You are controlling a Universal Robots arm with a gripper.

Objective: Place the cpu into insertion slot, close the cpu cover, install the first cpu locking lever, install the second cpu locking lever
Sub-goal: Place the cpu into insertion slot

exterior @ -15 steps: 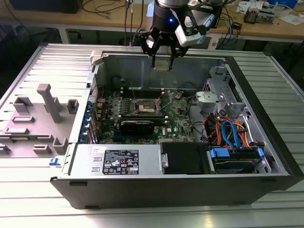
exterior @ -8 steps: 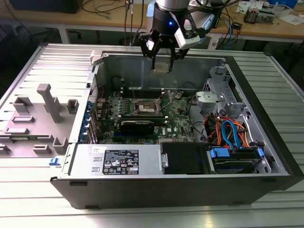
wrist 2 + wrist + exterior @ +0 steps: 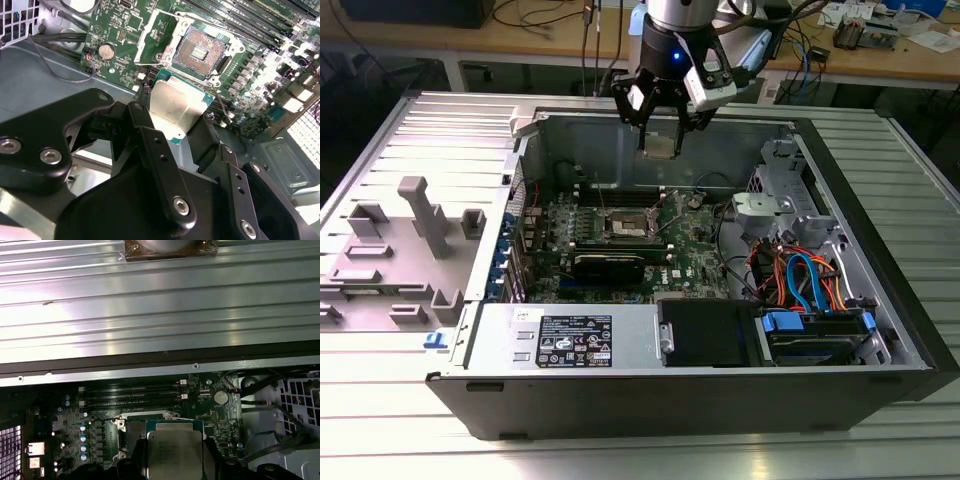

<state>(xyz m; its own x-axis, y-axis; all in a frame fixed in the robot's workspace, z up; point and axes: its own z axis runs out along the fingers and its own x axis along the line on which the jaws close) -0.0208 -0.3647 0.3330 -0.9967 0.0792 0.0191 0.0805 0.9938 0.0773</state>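
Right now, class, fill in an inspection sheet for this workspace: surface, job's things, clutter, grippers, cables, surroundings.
Surface: ribbed metal table carrying an open computer case.
Job's things: cpu held above the motherboard; insertion slot empty; cpu cover open beside it.
Clutter: grey plastic fixtures on the table, exterior view's left.
Grippers: gripper shut on the cpu, above the case.
Cables: orange and blue cables inside the case, exterior view's right.
Surroundings: wooden bench behind the table.
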